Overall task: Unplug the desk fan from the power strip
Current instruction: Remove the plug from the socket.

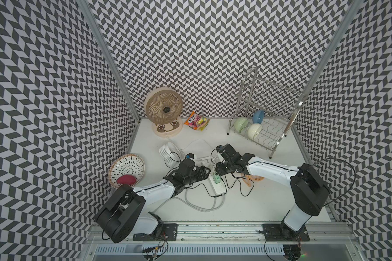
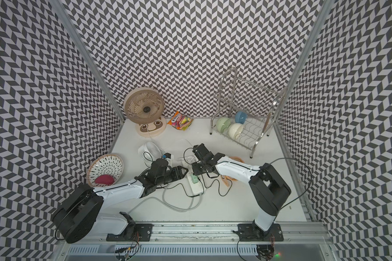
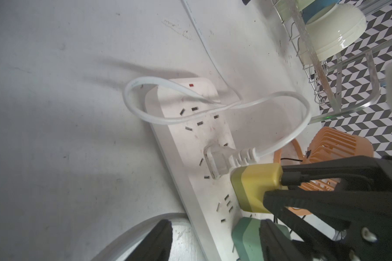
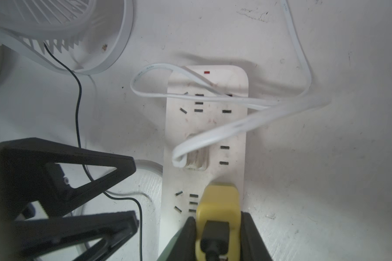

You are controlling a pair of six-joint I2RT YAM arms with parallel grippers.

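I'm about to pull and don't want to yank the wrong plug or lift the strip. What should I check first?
1. Grip: right gripper closed on yellow adapter: ok.
2. Seating: adapter plugged into power strip: ok.
3. Bracing: left gripper open, gripping nothing: not ok.
4. Snags: white cord lies off the adapter: ok.
5. Correct plug: black cable cannot be traced to its far end: cannot tell.
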